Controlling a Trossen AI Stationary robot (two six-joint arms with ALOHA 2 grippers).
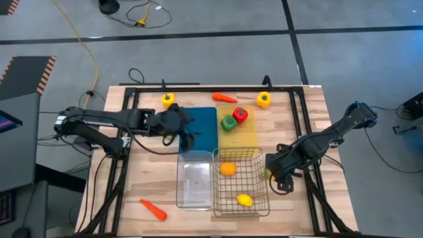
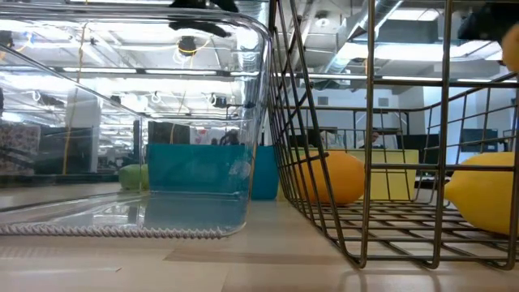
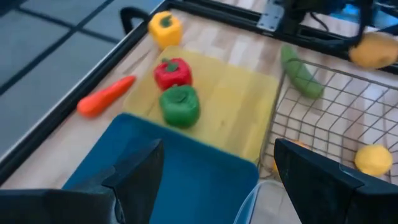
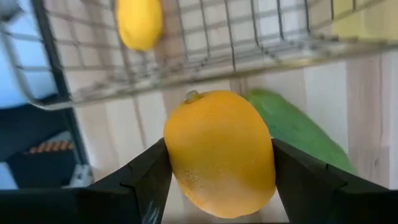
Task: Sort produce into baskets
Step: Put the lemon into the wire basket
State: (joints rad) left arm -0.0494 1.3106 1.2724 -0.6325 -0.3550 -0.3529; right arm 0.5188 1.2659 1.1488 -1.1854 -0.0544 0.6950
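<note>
right tool [image 4: 219, 186] is clamped on a yellow-orange [image 4: 219, 152] fruit w/ its fingers either side, just outside the wire basket [image 1: 254, 173] on the tabletop's right, so the drop spot's right beside it toward centre, cucumber [image 4: 298, 127] just behind, while left tool [image 3: 214, 180] hangs wide n empty over the blue tray [image 3: 161, 168].

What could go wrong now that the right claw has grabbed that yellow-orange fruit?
The right gripper pinches the round yellow-orange fruit only at its sides, so it might slip and roll. A cucumber lies right beside it and could get knocked. Lifting over the wire basket, the fruit may clip the rim.
</note>
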